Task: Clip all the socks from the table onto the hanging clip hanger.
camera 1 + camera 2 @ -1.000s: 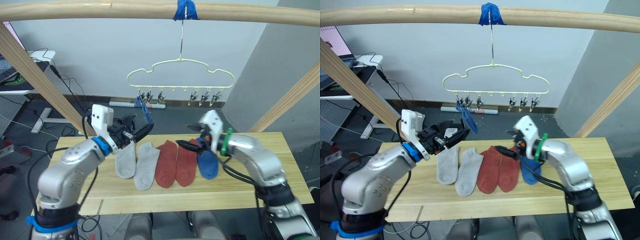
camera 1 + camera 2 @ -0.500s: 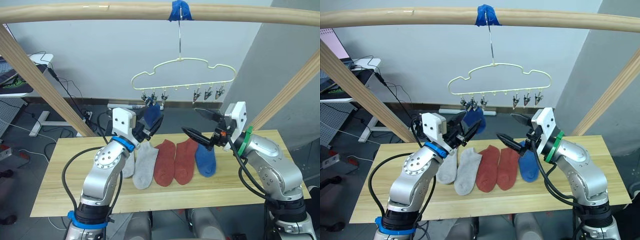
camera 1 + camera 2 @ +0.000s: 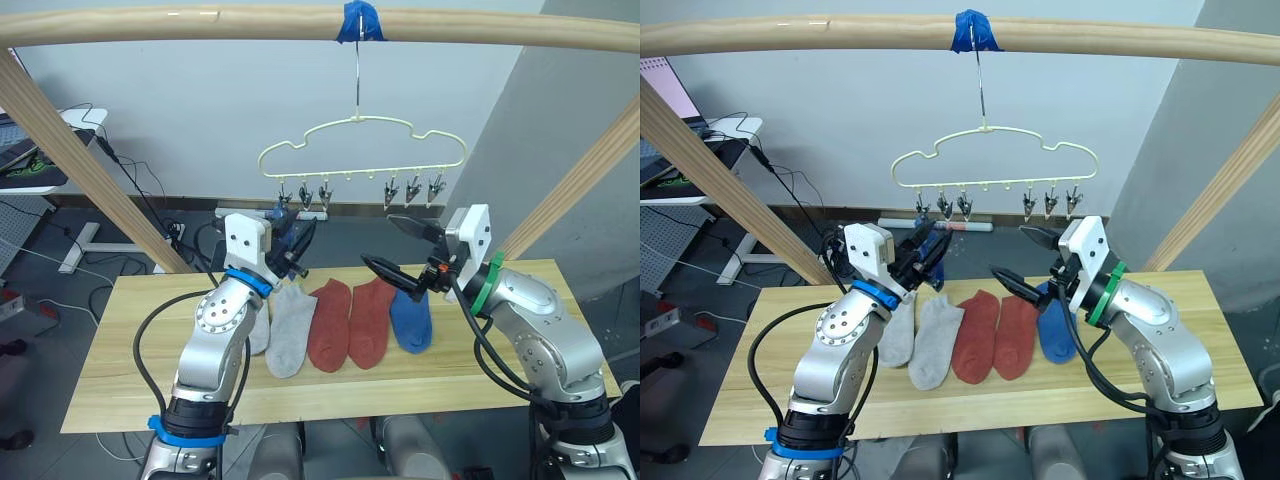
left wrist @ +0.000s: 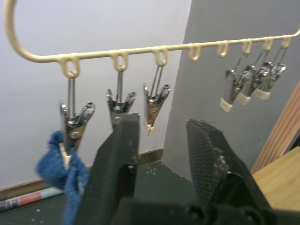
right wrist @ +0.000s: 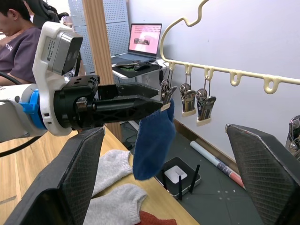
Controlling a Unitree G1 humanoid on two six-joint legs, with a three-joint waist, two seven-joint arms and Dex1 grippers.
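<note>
Two light grey socks [image 3: 283,325] lie leftmost on the wooden table [image 3: 120,360], one partly hidden behind the left arm. Above them the left gripper [image 4: 161,145] is raised with its fingers parted and empty, just beside a blue sock [image 5: 152,140] hanging from the first clip of the clip hanger [image 3: 360,150] (its lower end is hidden in the eye views). Next lie two rust-red socks [image 3: 352,322] and another blue sock [image 3: 411,322], its top covered by the right gripper [image 3: 398,248], which is spread wide and empty.

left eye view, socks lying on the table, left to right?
Light grey sock (partly behind the left arm) → light grey sock → rust-red sock → rust-red sock → blue sock.
</note>
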